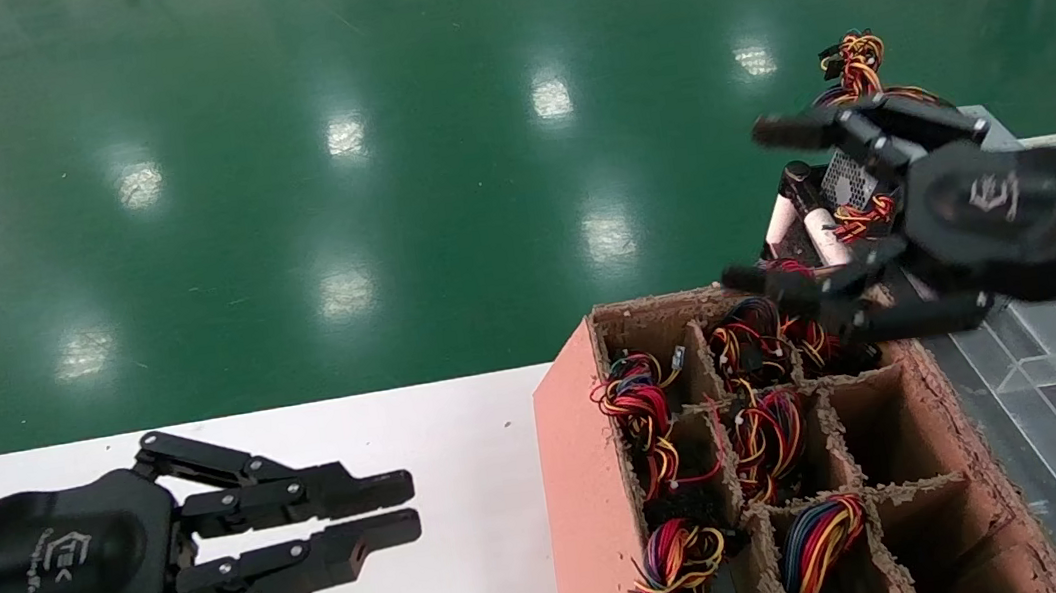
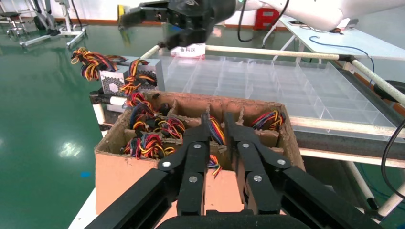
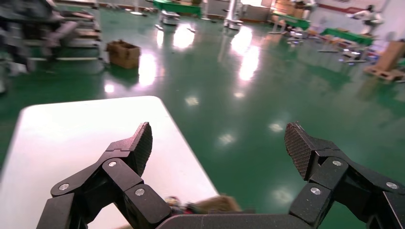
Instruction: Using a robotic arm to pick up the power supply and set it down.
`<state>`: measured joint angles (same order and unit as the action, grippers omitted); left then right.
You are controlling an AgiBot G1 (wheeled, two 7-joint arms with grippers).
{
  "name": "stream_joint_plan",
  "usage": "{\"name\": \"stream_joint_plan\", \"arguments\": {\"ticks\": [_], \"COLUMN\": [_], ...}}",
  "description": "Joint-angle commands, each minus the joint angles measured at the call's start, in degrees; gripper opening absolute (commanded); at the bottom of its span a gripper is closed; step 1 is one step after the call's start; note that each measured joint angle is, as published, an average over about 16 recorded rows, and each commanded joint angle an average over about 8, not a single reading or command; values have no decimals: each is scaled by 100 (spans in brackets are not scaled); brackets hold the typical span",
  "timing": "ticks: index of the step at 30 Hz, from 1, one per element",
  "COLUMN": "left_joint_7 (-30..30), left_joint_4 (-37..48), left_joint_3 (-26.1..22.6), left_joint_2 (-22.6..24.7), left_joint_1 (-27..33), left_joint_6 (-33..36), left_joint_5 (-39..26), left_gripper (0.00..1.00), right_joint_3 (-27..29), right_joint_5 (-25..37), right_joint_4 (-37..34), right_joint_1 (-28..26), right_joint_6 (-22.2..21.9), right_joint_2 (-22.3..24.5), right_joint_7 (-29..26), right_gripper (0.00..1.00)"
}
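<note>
The power supply [image 1: 844,180], a small silver box with a honeycomb grille [image 2: 113,85], rests just beyond the far end of the pinkish cardboard box [image 1: 575,452]. Its red-yellow-black wire bundle [image 1: 857,60] sticks up. My right gripper [image 1: 757,206] hovers over the box's far end, in front of the power supply, wide open and holding nothing. Its view shows the open gripper [image 3: 219,143] over floor and table, with the power supply out of sight. My left gripper [image 1: 412,504] is held well above the white table [image 1: 463,425], a narrow gap between its fingers.
The cardboard box [image 2: 124,176] has partitioned cells, several holding coloured wire bundles [image 1: 637,404]. A clear plastic partitioned tray [image 2: 267,81] lies to the right of the box on a railed rack. Green floor lies beyond the table edge.
</note>
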<state>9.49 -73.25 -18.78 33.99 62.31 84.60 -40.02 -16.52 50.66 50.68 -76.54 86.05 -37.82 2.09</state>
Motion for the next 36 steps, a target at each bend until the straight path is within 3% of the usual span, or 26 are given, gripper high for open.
{"name": "stream_joint_plan", "arguments": {"ticks": [1,21,36], "left_joint_7": [0,-2,-2], "left_joint_4": [0,1,2], "left_joint_3": [0,-3,-3], "left_joint_2": [0,-1,-2], "left_joint_1": [0,0,-1], "left_joint_6": [0,-2,-3], "left_joint_5": [0,3,4], "left_gripper": [100,100,100], "right_joint_3": [5,50,54], "right_joint_5": [-90,-913,-930], "right_joint_4": [235,2372,2385], "right_joint_1": [153,1551,1563], "right_joint_6": [-4,-33,-38], "right_joint_2": [29,290,296], "right_joint_7": [-132,-1314,-1317], "right_gripper": [100,100,100]}}
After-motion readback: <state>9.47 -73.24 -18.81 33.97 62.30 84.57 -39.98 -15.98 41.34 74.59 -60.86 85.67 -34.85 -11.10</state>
